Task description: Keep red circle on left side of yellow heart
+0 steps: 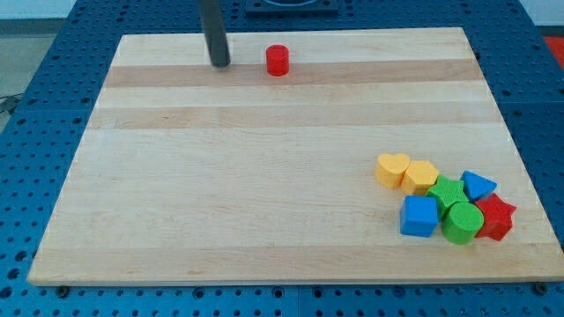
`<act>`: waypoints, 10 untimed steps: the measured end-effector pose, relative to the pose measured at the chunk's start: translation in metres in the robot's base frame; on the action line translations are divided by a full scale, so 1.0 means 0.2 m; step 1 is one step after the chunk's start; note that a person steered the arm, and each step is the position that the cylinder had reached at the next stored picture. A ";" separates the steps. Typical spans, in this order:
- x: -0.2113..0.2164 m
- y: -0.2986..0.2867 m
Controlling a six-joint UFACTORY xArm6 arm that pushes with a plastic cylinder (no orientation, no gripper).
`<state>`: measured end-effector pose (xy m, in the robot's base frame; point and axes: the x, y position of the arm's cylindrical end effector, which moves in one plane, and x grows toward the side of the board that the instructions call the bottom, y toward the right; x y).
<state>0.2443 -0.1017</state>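
Note:
The red circle [278,60] stands alone near the top edge of the wooden board [264,176], left of centre. The yellow heart [391,168] lies at the lower right, at the left end of a cluster of blocks. The red circle is well to the view's left of the heart and far above it. My tip [219,63] rests on the board a short way to the left of the red circle, apart from it.
The cluster at the lower right also holds a yellow hexagon [420,177], a green star [447,191], a blue triangle [478,185], a blue cube [419,217], a green cylinder [462,223] and a red star [495,217].

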 end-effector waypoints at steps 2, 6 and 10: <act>-0.13 0.20; 0.66 0.74; 0.81 0.60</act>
<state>0.4072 0.0191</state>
